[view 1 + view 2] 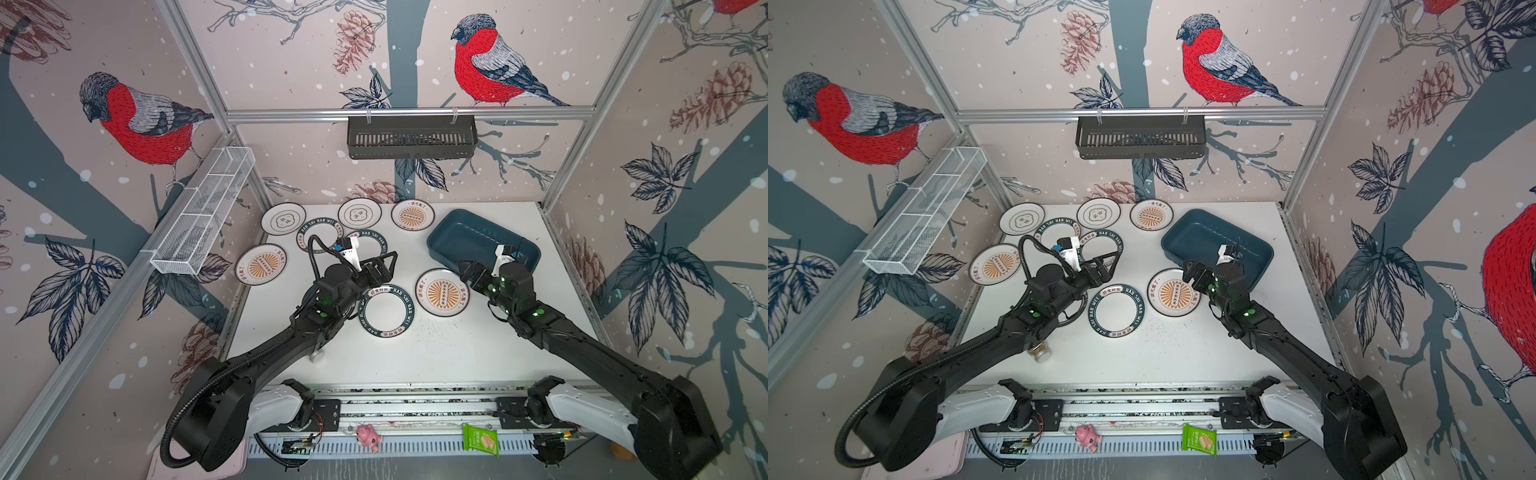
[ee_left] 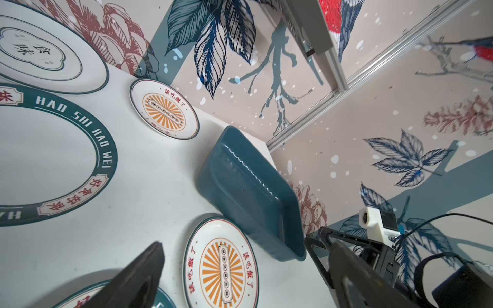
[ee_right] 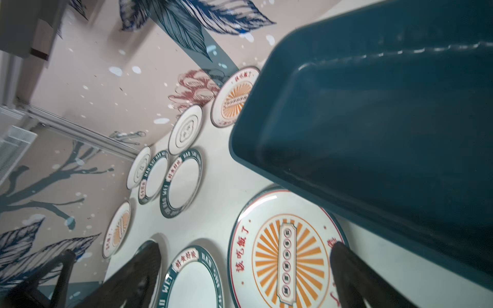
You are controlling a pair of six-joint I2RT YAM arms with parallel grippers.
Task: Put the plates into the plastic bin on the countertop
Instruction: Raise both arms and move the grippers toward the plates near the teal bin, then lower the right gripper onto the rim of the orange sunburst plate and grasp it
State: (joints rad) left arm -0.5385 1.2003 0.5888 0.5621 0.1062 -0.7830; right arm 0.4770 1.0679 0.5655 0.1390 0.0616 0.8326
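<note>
Above the countertop (image 1: 415, 353), the left tool (image 1: 388, 268) and the right tool (image 1: 464, 274) both hang spread wide, gripping nothing.

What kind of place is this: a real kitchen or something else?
Probably a robot test booth, not a kitchen: bird-print panels in aluminium rails enclose a white tabletop with plates and two arms.

Glossy white plates (image 1: 442, 293), smooth teal plastic bin (image 1: 459, 232), matt white countertop (image 1: 415, 353).

Both top views: high overhead, angled down at whole countertop (image 1: 415, 357), nearly identical. Wrist cams sit low, close; both catch the plastic bin (image 2: 248, 192) and sunburst plate (image 3: 288, 253).
</note>
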